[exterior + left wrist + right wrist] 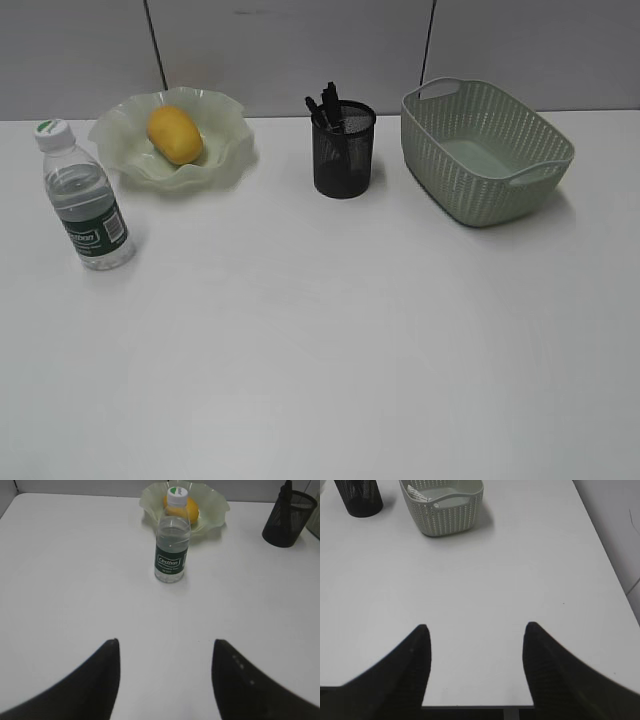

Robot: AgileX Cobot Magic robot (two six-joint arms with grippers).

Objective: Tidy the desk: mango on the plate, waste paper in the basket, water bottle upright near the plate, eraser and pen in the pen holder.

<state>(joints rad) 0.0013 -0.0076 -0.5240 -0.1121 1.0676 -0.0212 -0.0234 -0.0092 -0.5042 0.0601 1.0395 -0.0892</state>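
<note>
The yellow mango (175, 134) lies on the wavy green plate (225, 155) at the back left. The water bottle (84, 196) stands upright in front of the plate; it also shows in the left wrist view (172, 537). The black mesh pen holder (344, 150) holds dark pens. The green basket (485, 150) stands at the back right, and the right wrist view shows white paper (416, 492) inside it. The eraser is not visible. My left gripper (166, 645) is open and empty, well short of the bottle. My right gripper (476, 629) is open and empty over the desk's near edge.
The white desk (330, 340) ends at a near edge in the right wrist view (475, 706) and a right edge (605, 560). A grey wall (300, 45) runs behind the objects. Neither arm shows in the exterior view.
</note>
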